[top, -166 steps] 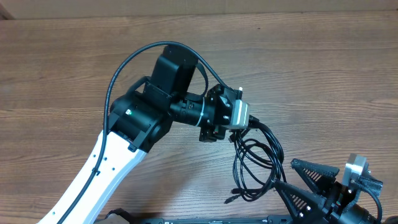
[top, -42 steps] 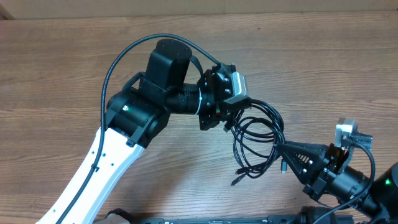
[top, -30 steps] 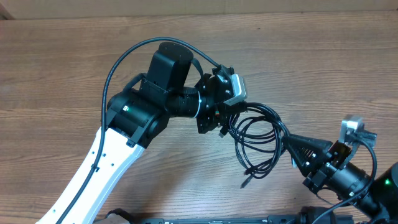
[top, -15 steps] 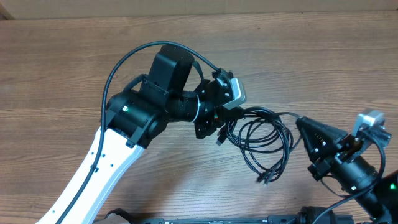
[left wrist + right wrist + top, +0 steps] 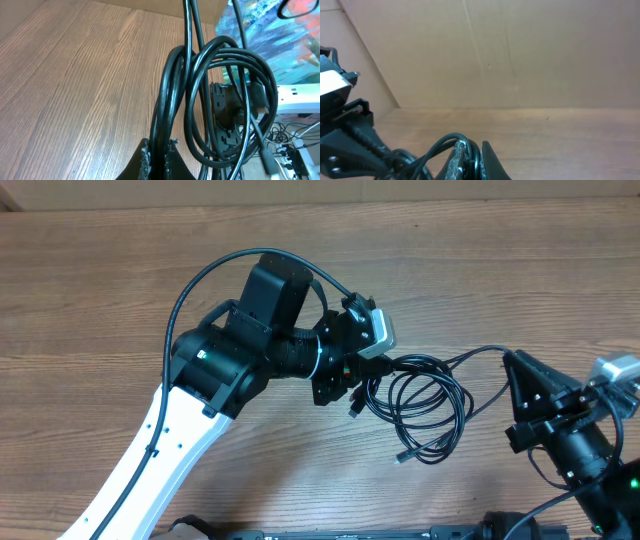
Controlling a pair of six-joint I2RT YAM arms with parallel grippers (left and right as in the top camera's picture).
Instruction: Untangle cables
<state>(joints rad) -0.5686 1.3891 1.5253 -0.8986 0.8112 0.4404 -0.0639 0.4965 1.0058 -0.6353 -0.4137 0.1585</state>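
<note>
The cables (image 5: 425,405) are thin black cords looped in a tangled coil that hangs over the wooden table (image 5: 120,290) between the two arms. My left gripper (image 5: 376,368) is shut on the coil's left side. In the left wrist view several strands (image 5: 172,95) run up from between the fingertips (image 5: 145,156). My right gripper (image 5: 509,359) is shut on one strand (image 5: 478,353) that stretches from the coil to its tip. The right wrist view shows that cable (image 5: 473,156) pinched between the fingers (image 5: 456,161). A small plug (image 5: 403,455) dangles at the coil's lower edge.
The left arm's thick black wire (image 5: 195,285) arcs over its wrist. A cardboard wall (image 5: 520,50) stands behind the table. A white power strip (image 5: 297,93) and loose wires lie beyond the table's edge in the left wrist view.
My right gripper has moved right and away from the left one, drawing a strand out of the coil. The coil has swung right and spread. The left gripper has barely moved.
</note>
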